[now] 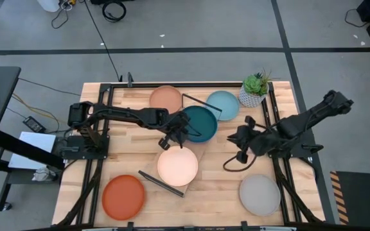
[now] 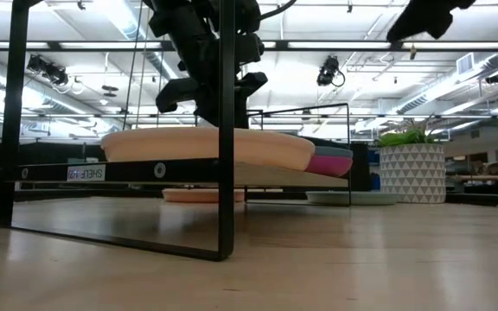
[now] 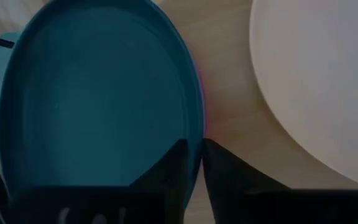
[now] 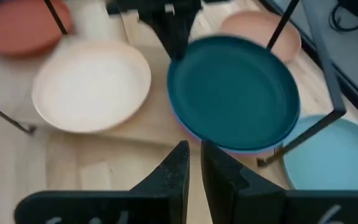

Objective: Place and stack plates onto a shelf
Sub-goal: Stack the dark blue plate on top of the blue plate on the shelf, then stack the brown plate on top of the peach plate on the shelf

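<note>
left gripper (image 1: 174,136) releasing dark teal plate (image 1: 200,124) rim | plate lying right of claw, over shelf (image 1: 184,187) stack | right gripper (image 1: 244,136) waiting nearby, pressed together

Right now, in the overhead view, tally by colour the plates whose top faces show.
salmon plate: 1
light blue plate: 1
dark teal plate: 1
cream plate: 1
orange plate: 1
grey plate: 1
Total: 6

You have a dark teal plate (image 1: 200,123) at frame centre, cream (image 1: 177,166) below it, orange (image 1: 123,196) lower left, grey (image 1: 259,194) lower right, salmon (image 1: 166,98) and light blue (image 1: 224,104) above, beside a white triangle-patterned pot (image 1: 252,97).
</note>
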`<move>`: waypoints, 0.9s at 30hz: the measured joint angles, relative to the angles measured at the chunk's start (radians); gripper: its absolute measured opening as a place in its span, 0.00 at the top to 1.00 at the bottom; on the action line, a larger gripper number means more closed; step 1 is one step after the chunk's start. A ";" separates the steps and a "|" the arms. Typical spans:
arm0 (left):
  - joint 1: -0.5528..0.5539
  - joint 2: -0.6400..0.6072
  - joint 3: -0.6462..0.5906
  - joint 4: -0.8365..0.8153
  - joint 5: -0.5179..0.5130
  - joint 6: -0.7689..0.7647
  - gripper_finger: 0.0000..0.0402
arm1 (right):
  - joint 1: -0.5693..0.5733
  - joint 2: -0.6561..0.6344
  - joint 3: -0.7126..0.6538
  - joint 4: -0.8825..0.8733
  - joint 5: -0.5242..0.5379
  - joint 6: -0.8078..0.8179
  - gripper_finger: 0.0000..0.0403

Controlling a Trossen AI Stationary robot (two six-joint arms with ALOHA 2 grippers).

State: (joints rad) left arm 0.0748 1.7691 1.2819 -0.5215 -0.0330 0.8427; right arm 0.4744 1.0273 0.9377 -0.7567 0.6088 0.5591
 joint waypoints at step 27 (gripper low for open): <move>0.279 -0.213 0.001 -0.080 0.366 -0.361 0.73 | 0.000 -0.033 0.000 0.474 -0.290 -0.020 0.88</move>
State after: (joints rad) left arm 0.3538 1.5565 1.2827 -0.6011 0.3334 0.4816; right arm 0.4744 0.9947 0.9375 -0.2824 0.3187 0.5388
